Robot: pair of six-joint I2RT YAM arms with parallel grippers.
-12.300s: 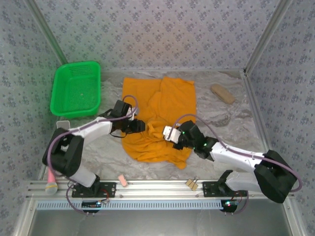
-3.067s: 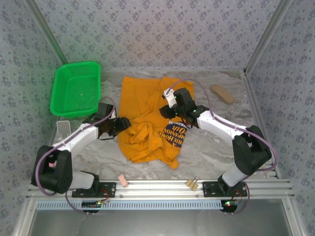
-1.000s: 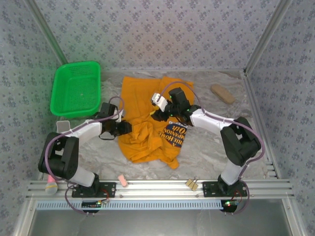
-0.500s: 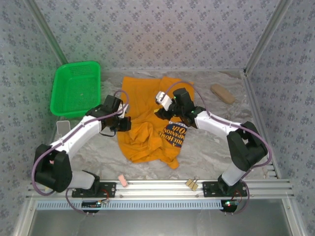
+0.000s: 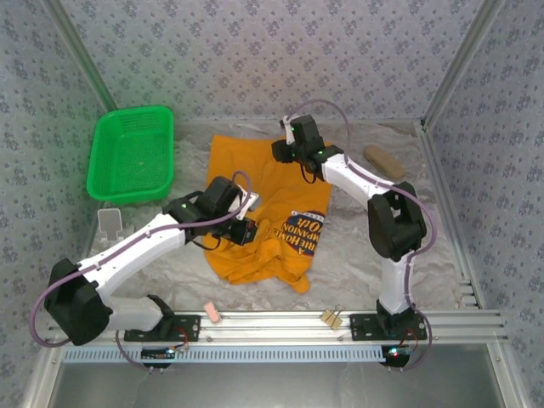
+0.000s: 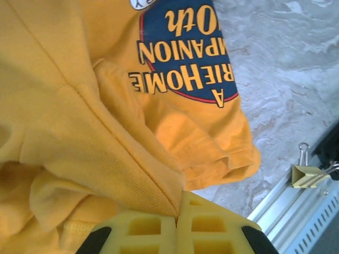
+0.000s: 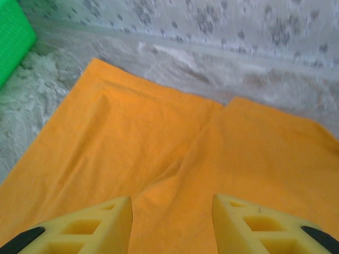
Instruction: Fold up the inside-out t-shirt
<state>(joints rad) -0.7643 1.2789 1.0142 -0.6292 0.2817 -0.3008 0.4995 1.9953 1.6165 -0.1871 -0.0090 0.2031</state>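
Tightly, left hand [image 6: 176,212] pinching t-shirt [image 6: 79,111] seam, right hand [image 7: 172,211] spread above it.

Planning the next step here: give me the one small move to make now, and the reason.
Probably lower the right gripper and close it on the t-shirt: its jaws hang open above the flat far cloth, while the left gripper is shut on a seam fold.

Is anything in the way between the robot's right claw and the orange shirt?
No, nothing visible is. The right gripper hangs open over the far part of the t-shirt, with bare cloth below its fingers. The left gripper is shut on a fold.
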